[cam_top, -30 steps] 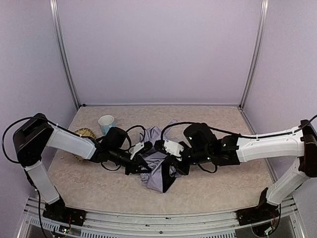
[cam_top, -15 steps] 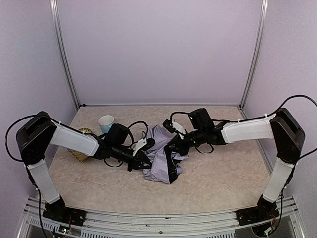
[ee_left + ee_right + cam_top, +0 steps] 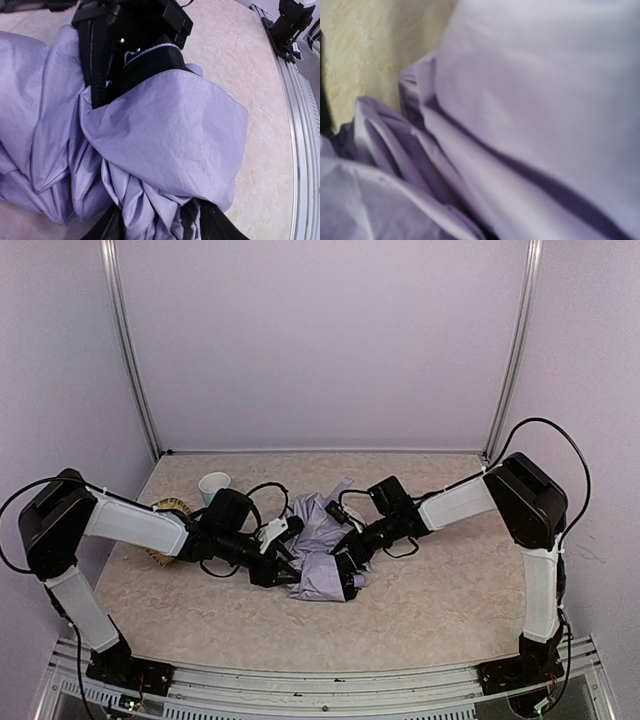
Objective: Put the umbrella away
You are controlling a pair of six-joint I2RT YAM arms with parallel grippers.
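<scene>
Umbrella (image 3: 318,540) lies crumpled on our table (image 3: 450,610). At its 3 o'clock our right pincer (image 3: 347,558) is clenched on cloth to bunch it; at 9 o'clock our left pincer (image 3: 284,562) stands open around more folds.

Pale lavender walls (image 3: 320,340), silver corner posts (image 3: 130,350), beige mottled tabletop (image 3: 450,610), metal rail (image 3: 300,685) along near edge, even light
</scene>
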